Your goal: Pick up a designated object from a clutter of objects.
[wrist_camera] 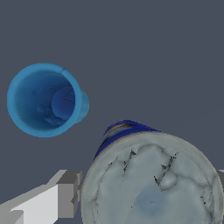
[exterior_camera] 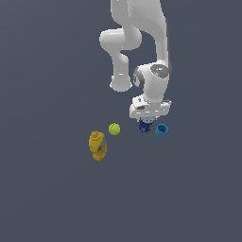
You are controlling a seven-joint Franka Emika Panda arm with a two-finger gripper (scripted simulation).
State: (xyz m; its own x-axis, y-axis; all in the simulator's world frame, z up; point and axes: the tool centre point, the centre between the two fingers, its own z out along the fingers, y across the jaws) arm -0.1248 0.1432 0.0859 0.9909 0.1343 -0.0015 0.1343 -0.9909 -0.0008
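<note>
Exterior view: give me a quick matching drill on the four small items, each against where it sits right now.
Things:
1. dark blue can
2. light blue cup
3. yellow-green ball
4. mustard-yellow object

Places:
A. farthest toward the exterior view's left, nearest the picture's bottom
B. directly under the gripper
C. farthest toward the exterior view's right
D. between the mustard-yellow object and the can

Pairs: 1-B, 2-C, 3-D, 4-A
</note>
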